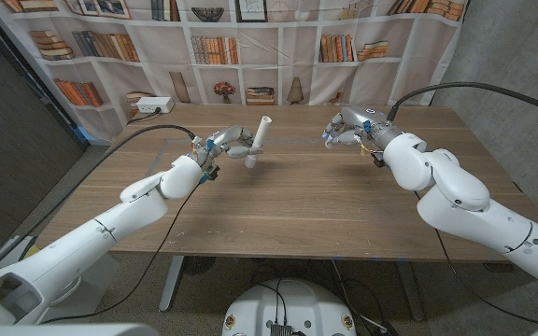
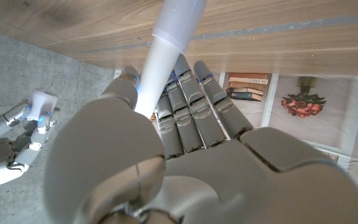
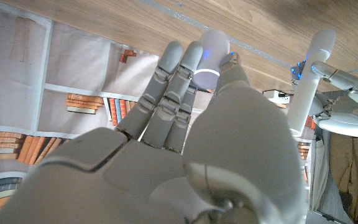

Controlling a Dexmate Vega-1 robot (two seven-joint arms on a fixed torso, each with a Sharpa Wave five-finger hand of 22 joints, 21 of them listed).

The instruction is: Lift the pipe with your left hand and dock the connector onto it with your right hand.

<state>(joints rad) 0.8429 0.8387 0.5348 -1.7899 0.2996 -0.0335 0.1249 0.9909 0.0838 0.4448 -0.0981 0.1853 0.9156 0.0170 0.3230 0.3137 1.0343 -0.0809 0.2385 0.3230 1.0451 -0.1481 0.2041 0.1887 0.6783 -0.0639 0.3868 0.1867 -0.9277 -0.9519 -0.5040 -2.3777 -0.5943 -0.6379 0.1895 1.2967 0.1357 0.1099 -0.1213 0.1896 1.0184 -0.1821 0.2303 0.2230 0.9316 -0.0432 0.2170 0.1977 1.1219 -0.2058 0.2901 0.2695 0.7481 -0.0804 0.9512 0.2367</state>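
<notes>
My left hand [image 1: 224, 143] grips a white pipe [image 1: 259, 140] near its lower end and holds it almost upright, leaning a little toward the right, over the table's far middle. In the left wrist view the pipe [image 2: 166, 56] runs up between thumb and fingers [image 2: 191, 106]. My right hand [image 1: 348, 126] hovers to the pipe's right, apart from it, pinching a small white connector [image 3: 211, 50] between thumb and fingers. The right wrist view shows the pipe [image 3: 308, 81] held by the left hand [image 3: 347, 115]. The left wrist view shows the right hand [image 2: 14, 140] with the connector [image 2: 44, 102].
The wooden table [image 1: 288, 205] stretches wide in front of both hands. A white power strip [image 1: 152, 105] lies at its far left corner. A bookshelf-print backdrop [image 1: 250, 47] hangs behind. Black cables trail along both arms.
</notes>
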